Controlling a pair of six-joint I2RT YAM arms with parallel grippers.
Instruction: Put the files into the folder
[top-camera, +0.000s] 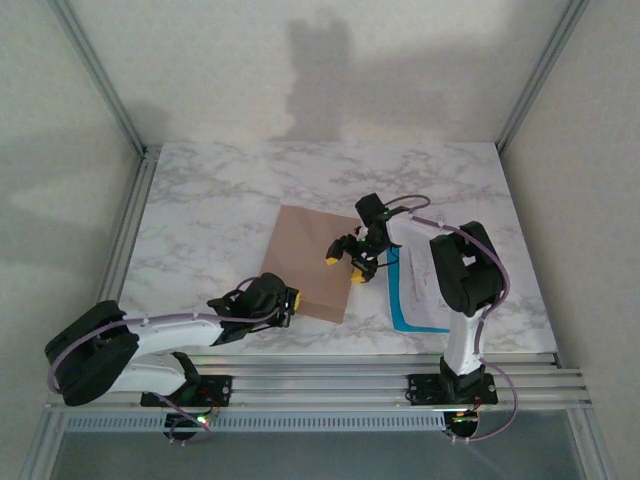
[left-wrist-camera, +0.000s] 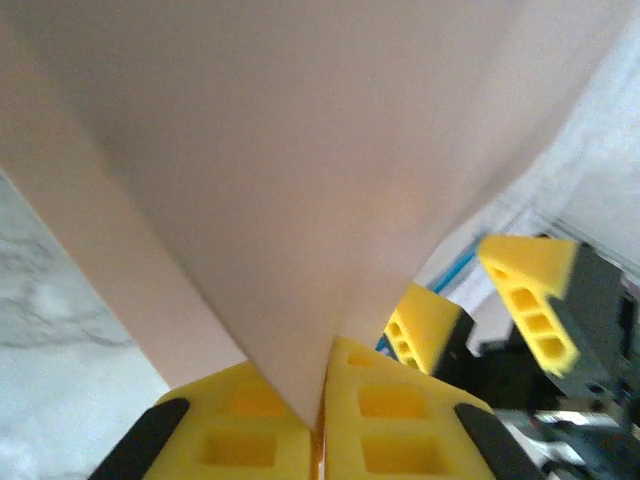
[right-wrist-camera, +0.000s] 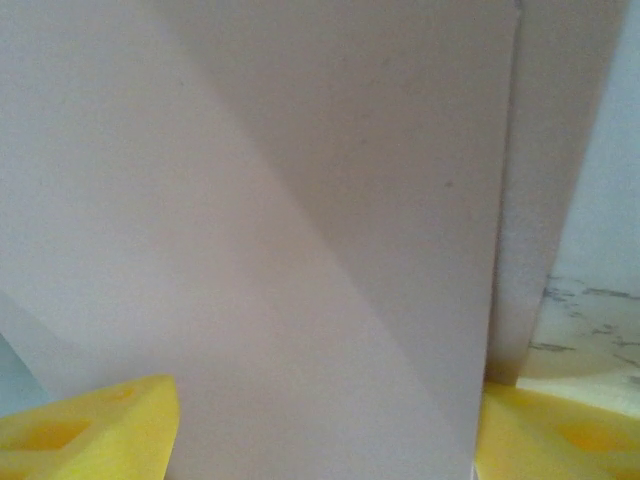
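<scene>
The pinkish-brown folder lies in the middle of the table. My left gripper is at its near corner. In the left wrist view the yellow pads are shut on a corner of the folder's top cover, which rises away from the leaf beneath. My right gripper hangs open at the folder's right edge, its yellow fingertips spread over the card. The files, white printed sheets with a blue sheet showing at the edge, lie to the right, partly under the right arm.
The marble table has metal frame posts at its left and right edges and a rail along the front. The right gripper's yellow fingers sit close ahead of my left gripper.
</scene>
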